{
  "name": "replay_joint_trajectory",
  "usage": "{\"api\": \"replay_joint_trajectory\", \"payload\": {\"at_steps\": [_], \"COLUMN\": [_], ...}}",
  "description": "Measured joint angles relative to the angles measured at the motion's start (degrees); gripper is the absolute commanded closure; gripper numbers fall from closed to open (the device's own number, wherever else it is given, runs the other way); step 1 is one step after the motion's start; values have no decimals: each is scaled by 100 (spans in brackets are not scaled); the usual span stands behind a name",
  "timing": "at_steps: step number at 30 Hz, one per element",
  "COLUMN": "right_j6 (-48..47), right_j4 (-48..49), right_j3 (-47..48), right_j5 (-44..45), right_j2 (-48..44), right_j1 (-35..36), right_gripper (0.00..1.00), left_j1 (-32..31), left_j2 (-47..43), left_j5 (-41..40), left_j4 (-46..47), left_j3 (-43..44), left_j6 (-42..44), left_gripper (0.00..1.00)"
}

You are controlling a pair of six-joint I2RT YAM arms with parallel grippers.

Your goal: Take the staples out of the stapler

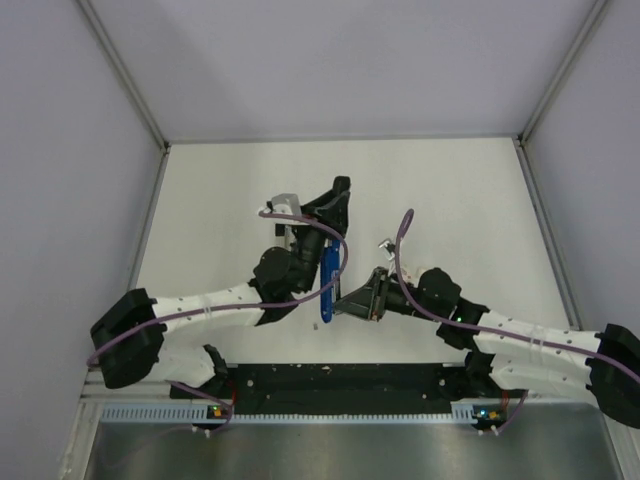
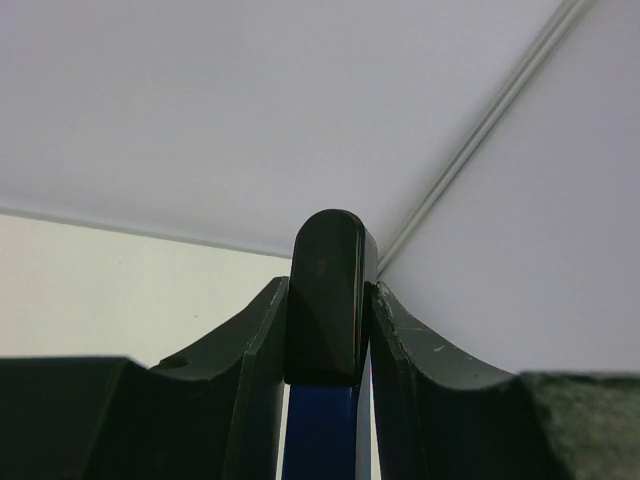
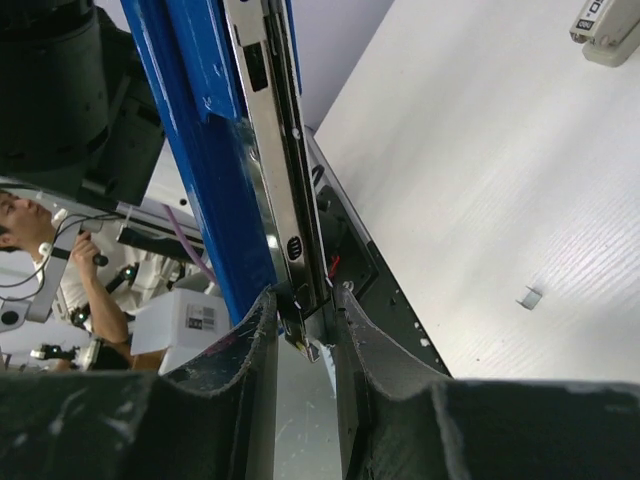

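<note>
**A:** Where is the stapler?

**B:** The stapler [image 1: 327, 285] is held off the table [image 1: 450, 200], near the middle between the two arms. Its length runs roughly from near to far. A silvery rail [image 3: 275, 150] runs alongside the blue body.

**A:** Who has hold of it?

**B:** Both arms. The left gripper [image 2: 328, 288] is clenched on the far end, and the black rounded cap pokes out between its fingertips. The right gripper [image 3: 305, 300] pinches the near end, its fingers tight on either side of the rail's tip.

**A:** And how are the arms posed?

**B:** The left forearm crosses in from the left, with the wrist bent and raised. The right arm stretches low from the right and points toward the centre.

**A:** Is there anything on the table?

**B:** A small silvery piece [image 3: 528, 297] lies on the table by itself. I cannot tell what it is. A pale grey object [image 3: 605, 25] sits farther off.
</note>
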Motion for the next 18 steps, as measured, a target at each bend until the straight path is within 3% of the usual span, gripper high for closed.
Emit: {"api": "replay_joint_trajectory", "payload": {"at_steps": [11,18], "right_j6": [63,-214], "right_j4": [-345,-649], "right_j3": [94,352], "right_j5": [514,813], "right_j2": [431,483], "right_j1": [-9,-74], "right_gripper": [61,60], "left_j1": [-634,-669], "left_j2": [1274,1440], "left_j5": [-575,-599], "left_j4": [407,474], "left_j3": [590,739], "left_j6": [2041,2468], "left_gripper": [100,100]}}
